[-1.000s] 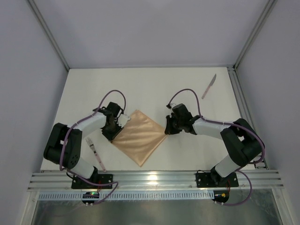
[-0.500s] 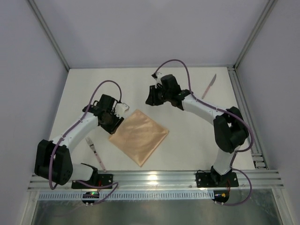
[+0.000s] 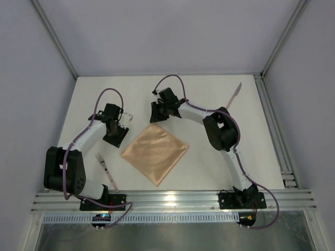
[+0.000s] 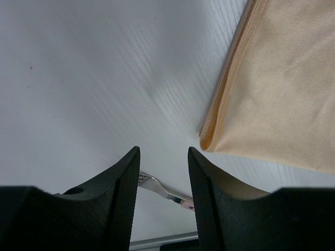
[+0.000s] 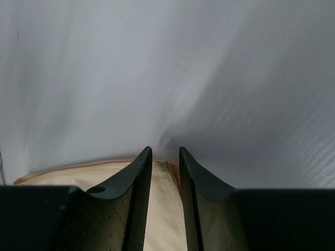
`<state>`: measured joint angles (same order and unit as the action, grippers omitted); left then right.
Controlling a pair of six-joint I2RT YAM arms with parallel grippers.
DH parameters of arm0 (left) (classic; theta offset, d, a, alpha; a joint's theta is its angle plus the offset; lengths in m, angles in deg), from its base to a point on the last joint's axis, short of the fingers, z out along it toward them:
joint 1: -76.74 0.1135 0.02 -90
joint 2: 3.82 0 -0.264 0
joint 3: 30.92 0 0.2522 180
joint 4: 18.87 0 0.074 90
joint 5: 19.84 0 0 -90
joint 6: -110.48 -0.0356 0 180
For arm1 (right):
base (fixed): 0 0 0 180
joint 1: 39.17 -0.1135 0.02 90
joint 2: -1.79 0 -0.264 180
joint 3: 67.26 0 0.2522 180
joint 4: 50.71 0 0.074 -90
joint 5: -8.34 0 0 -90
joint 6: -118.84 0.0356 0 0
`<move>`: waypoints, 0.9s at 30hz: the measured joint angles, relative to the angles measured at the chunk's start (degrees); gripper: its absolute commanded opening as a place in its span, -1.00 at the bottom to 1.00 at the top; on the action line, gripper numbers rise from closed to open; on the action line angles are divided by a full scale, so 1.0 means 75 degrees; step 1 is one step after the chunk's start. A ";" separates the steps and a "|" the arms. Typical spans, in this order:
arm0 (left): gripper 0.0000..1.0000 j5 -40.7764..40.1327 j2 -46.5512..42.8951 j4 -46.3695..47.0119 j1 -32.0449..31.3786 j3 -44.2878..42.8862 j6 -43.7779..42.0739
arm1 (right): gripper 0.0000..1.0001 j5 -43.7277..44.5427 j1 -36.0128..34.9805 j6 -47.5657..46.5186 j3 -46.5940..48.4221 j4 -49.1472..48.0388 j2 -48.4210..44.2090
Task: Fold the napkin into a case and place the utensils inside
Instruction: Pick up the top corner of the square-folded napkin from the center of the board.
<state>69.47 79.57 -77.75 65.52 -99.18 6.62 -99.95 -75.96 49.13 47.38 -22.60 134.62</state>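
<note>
Napkin (image 3: 155, 153) lying folded as diamond mid-table; my right gripper (image 5: 165, 152) down at table level, narrowly parted, empty, at its far corner, nearer than left gripper (image 4: 163, 152), half-open, empty, beside left corner

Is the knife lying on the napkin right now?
No, the knife lies on the bare table near the far right corner, well apart from the napkin.
</note>
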 measured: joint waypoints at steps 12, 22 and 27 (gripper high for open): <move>-0.11 -0.0108 -0.0009 0.0070 0.0000 0.0000 0.0006 | -0.70 0.0082 -0.0090 0.0076 -0.0117 -0.0061 -0.0009; -0.11 -0.0108 -0.0012 0.0067 0.0000 0.0000 0.0006 | -0.48 0.0143 -0.0137 0.0146 -0.0478 -0.0198 -0.0522; -0.11 -0.0108 -0.0012 0.0067 0.0000 0.0000 0.0006 | -0.48 0.0119 -0.0137 0.0187 -0.0807 -0.0437 -0.0889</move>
<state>68.66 79.48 -77.25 65.52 -99.18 6.66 -99.05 -76.99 50.53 41.33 -25.88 127.96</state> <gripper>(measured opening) 0.441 0.257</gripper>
